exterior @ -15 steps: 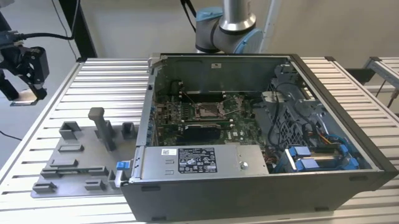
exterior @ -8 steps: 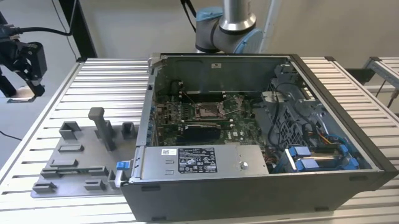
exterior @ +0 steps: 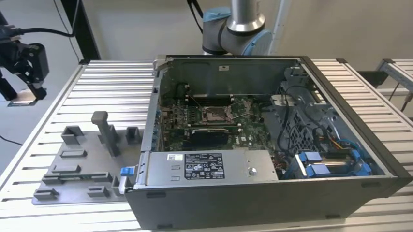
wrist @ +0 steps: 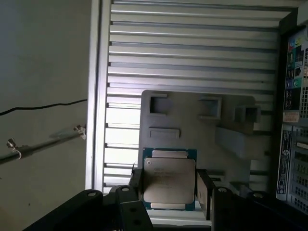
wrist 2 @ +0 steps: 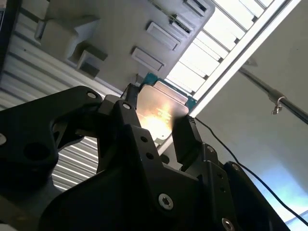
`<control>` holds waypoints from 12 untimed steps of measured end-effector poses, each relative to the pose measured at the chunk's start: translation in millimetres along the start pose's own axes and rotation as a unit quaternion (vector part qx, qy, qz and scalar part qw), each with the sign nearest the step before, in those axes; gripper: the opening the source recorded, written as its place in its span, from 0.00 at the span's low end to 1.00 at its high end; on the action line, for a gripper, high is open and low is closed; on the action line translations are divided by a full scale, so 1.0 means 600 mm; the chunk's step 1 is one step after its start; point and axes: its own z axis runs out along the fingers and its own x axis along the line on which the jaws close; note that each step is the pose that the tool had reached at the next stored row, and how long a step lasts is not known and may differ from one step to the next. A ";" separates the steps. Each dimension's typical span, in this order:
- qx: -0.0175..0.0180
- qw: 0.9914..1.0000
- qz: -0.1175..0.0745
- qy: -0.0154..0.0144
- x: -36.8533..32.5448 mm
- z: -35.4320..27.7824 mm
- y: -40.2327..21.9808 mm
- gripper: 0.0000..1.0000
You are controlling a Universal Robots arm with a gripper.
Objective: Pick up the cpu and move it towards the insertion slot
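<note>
Hand (wrist: 169, 191) snug around cpu (wrist: 169, 177)

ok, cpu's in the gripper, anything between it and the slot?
The fixture tray with its upright post and the case's side wall lie between the cpu, shut in the gripper, and the insertion slot. The case is open on top, and nothing visible covers the slot.

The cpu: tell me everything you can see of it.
The cpu is a thin flat square chip with a silvery, glossy metal top plate on a blue-green board rim. Two black fingers clamp it by opposite edges, and nothing else touches it. It hangs in the air near the edge of the slatted table, by the grey fixture tray, well outside the computer case.
</note>
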 end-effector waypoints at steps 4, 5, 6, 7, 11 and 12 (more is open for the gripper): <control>0.000 1.000 0.000 0.000 -0.007 0.000 0.000 0.00; 0.000 1.000 0.000 0.000 -0.010 0.000 0.000 0.00; 0.000 1.000 0.000 0.000 -0.013 0.000 0.000 0.00; 0.000 1.000 0.000 0.000 -0.016 0.000 -0.001 0.00; 0.000 1.000 0.000 0.000 -0.029 0.000 -0.001 0.00; 0.000 1.000 0.000 0.000 -0.031 0.000 -0.001 0.00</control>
